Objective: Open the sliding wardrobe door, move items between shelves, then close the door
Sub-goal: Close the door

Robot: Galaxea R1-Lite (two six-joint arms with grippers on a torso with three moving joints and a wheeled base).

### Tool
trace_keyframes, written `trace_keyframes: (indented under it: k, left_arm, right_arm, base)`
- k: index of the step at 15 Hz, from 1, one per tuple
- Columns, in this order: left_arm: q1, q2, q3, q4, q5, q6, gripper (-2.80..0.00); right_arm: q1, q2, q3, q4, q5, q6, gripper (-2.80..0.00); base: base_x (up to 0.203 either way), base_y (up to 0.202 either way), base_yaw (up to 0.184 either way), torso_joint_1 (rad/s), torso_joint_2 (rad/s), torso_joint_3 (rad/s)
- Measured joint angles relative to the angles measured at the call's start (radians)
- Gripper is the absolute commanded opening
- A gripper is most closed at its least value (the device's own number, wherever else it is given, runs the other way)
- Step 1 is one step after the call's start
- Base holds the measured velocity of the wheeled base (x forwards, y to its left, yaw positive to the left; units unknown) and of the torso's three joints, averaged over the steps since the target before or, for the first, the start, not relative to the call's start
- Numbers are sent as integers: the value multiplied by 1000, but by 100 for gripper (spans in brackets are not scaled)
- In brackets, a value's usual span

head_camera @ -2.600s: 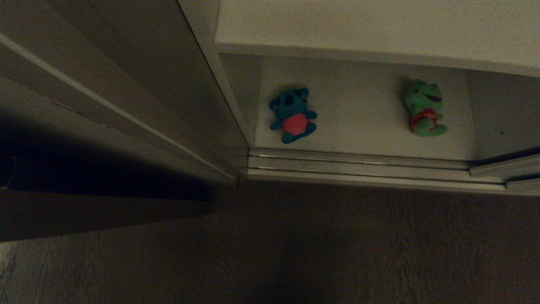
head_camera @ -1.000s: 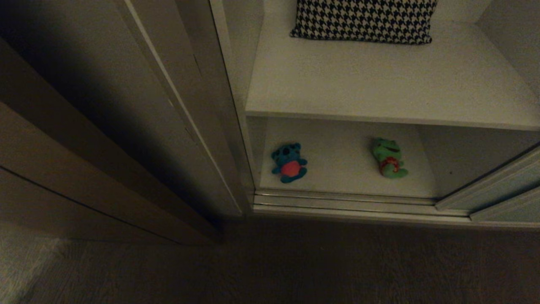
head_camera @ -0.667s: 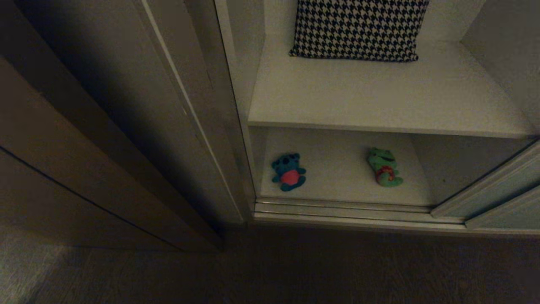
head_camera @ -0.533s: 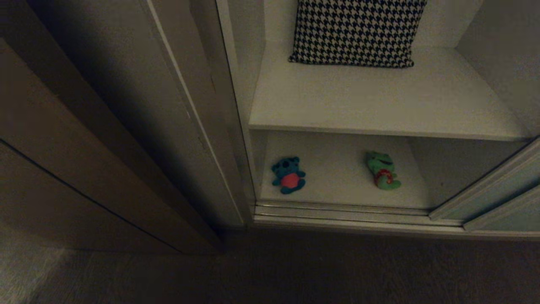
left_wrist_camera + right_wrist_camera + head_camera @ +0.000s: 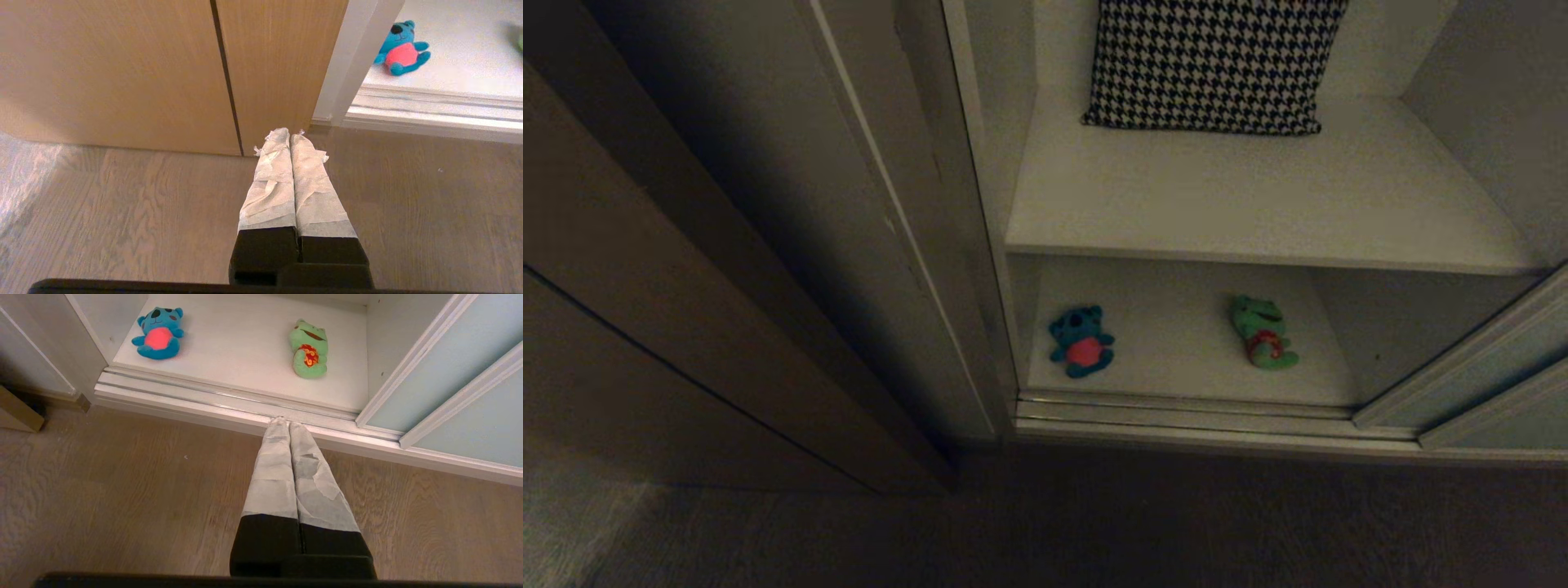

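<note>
Both tape-wrapped grippers, left gripper (image 5: 290,134) and right gripper (image 5: 284,422), hang pressed closed above wood-grain floor (image 5: 122,490)

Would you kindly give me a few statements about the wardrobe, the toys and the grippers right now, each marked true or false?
1. The blue bear and the green frog lie on the bottom shelf. True.
2. The houndstooth cushion sits on the bottom shelf between the toys. False: it stands on the upper shelf, above them.
3. The left gripper is shut and holds nothing. True.
4. The right gripper is clamped on the frog. False: it is shut and empty, over the floor in front of the door track.
5. The sliding wardrobe door covers both toys. False: it stands aside, on the frog's side, leaving the compartment open.
</note>
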Motion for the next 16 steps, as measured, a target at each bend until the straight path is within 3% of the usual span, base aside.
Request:
trace_keyframes:
  k: [16]
  left_arm:
    - [0, 0, 0, 1, 0, 1, -280]
  right_arm:
    - [0, 1, 0, 0, 0, 0, -280]
  base:
    - [0, 0, 0, 0, 0, 2]
